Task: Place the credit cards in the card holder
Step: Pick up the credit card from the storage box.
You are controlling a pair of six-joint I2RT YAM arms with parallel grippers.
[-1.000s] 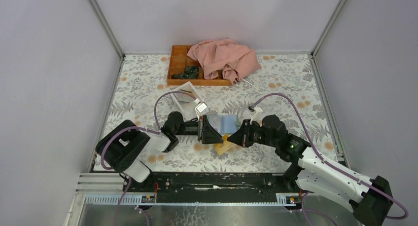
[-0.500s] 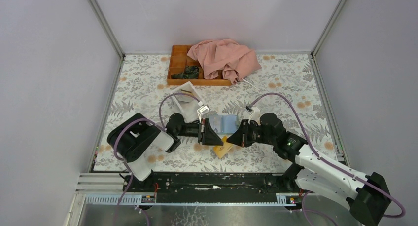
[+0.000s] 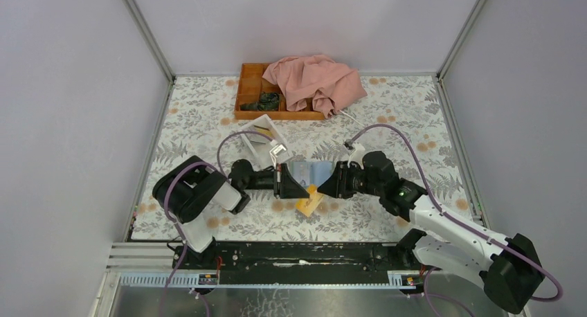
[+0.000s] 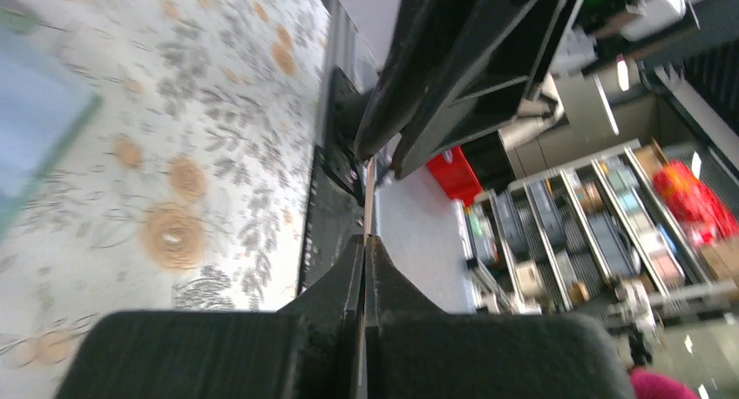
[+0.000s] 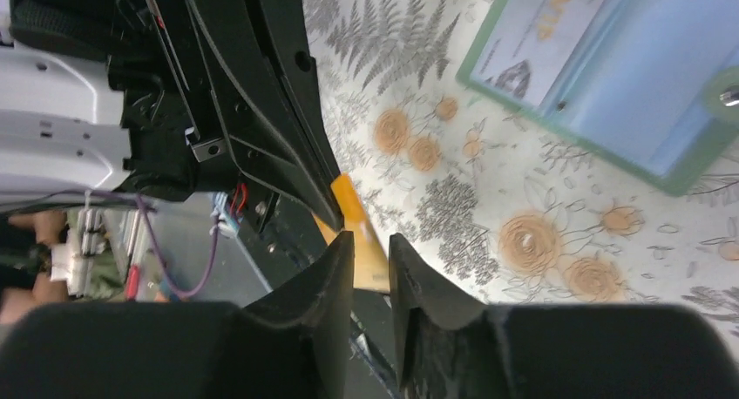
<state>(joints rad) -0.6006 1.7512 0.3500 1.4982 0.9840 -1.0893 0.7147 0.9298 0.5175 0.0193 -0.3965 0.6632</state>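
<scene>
Count: one card holder [image 3: 313, 170], lying open on the worktop [image 3: 387, 116] with its pale blue inside up; one orange credit card [image 3: 308, 204] in view, tilted, just beside the holder's near edge; two pincers. Left pincer [image 3: 303, 190]: fully closed, clamping one end of the orange credit card. Right pincer [image 3: 324, 189]: slightly open, its fingers [image 5: 335, 273] parted either side of the card's other end; whether they touch it cannot be told.

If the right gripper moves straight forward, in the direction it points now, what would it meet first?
Most likely the orange card, whose end sits between the parted jaws of the right gripper; directly behind comes the left gripper, shut on the same card. Depth is unclear.
</scene>
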